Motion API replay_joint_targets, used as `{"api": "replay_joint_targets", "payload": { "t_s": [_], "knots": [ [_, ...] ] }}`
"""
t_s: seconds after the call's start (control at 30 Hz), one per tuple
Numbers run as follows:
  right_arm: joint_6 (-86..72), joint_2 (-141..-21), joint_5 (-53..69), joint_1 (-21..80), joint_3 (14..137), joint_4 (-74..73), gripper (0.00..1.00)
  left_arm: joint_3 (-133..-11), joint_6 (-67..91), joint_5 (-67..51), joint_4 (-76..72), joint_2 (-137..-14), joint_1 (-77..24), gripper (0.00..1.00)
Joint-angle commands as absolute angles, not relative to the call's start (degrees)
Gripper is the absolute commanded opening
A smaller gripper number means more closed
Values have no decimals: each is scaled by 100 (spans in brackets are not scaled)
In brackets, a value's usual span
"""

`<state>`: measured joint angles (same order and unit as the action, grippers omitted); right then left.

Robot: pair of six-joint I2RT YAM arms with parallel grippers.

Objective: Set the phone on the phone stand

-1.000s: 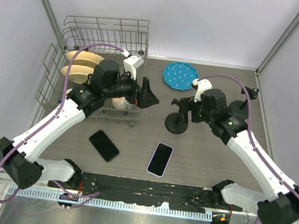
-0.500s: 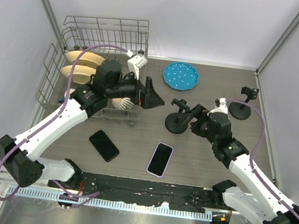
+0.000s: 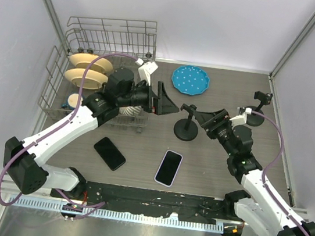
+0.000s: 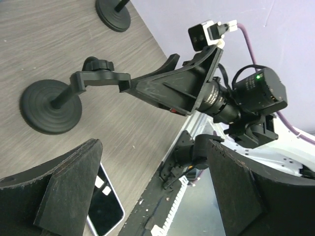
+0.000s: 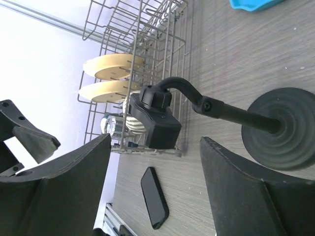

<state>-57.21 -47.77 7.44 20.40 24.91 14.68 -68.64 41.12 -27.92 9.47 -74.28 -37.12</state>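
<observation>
As it lies flat, the white-rimmed phone (image 3: 168,168) seems dark-screened

Bits you just can't make out from here

Left wrist view: the white-edged phone (image 4: 107,209) is half tucked behind a finger (image 4: 49,196) and chopped by the bottom edge, and the far stand (image 4: 112,17) loses its top. Right wrist view clips the blue plate (image 5: 253,4) and the near stand's base (image 5: 280,130). From above, the left arm (image 3: 74,124) covers some pale item (image 3: 127,110) in the dish rack (image 3: 114,30), no clue what.
</observation>
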Motion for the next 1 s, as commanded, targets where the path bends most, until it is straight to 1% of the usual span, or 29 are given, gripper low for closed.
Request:
{"api": "replay_joint_targets", "payload": {
  "t_s": [0.0,0.03,0.07,0.17,0.23,0.33,0.43,0.47,0.53,0.57,0.63,0.67,0.77,0.97],
  "knots": [
    [-6019,-5044,896,1916,2698,2188,74,-6742,3631,-2619,695,-7234,-3718,91],
    [-6081,-5123,1036,1899,2690,2450,71,-6619,3647,-2637,677,-7216,-3657,91],
    [-6126,-5194,1098,1890,2681,2600,63,-6592,3691,-2750,677,-7198,-3604,90],
    [-6284,-5501,1204,1890,2602,3084,52,-6399,3446,-2848,659,-7049,-3586,90],
    [-6433,-5668,1213,1881,2470,3460,50,-6320,3358,-2699,738,-7005,-3595,90],
    [-6539,-5704,1161,1837,2286,3822,47,-6424,3313,-2864,843,-7101,-3595,90],
    [-6600,-5722,1177,1723,2092,4060,40,-6416,3375,-2997,809,-7189,-3612,90],
    [-6601,-5765,1273,1679,2083,4113,36,-6416,3375,-3041,800,-7207,-3621,90],
    [-6627,-5827,1546,1574,2022,4296,30,-6425,3392,-3067,791,-7225,-3647,90],
    [-6670,-5871,1634,1530,1995,4367,26,-6425,3393,-3128,774,-7225,-3656,90],
    [-6680,-5915,1889,1424,1969,4430,20,-6425,3401,-3146,773,-7216,-3674,90],
    [-6680,-5959,1985,1319,1960,4464,13,-6425,3401,-3146,765,-7216,-3683,90],
    [-6802,-6108,2521,1091,1960,4745,1,-6425,3375,-3164,773,-7198,-3691,90],
    [-7338,-6951,3655,932,1942,6002,1,-6425,3357,-3146,809,-7251,-3709,90]
  ]
}}
